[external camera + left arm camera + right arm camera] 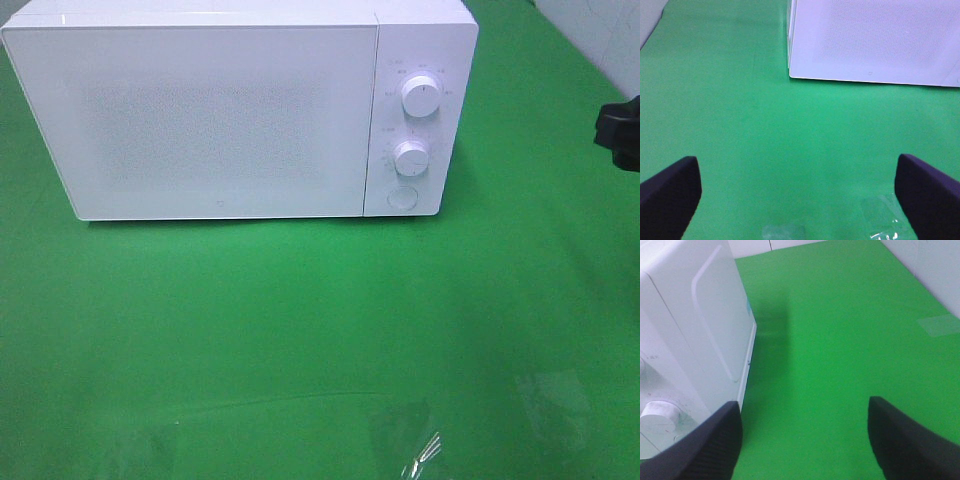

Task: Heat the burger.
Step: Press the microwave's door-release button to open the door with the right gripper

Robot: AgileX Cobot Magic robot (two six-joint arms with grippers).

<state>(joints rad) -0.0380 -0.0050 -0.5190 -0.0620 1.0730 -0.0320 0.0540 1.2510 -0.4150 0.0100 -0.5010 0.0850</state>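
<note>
The burger is out of view in all three views. A white microwave (220, 110) stands at the back of the green cloth with its door shut. My left gripper (797, 200) is open over bare cloth in front of the microwave's (875, 40) door, nothing between its dark fingers (670, 195). My right gripper (802, 440) is open too and empty, beside the microwave's (685, 330) right side near a knob (657, 415). In the exterior view only a black part of the right arm (620, 135) shows at the right edge.
The microwave's panel carries two knobs (421, 97) (411, 158) and a round button (402, 197). Clear tape patches (550, 395) lie on the cloth near the front edge. A pale wall (935, 270) borders the cloth on the right.
</note>
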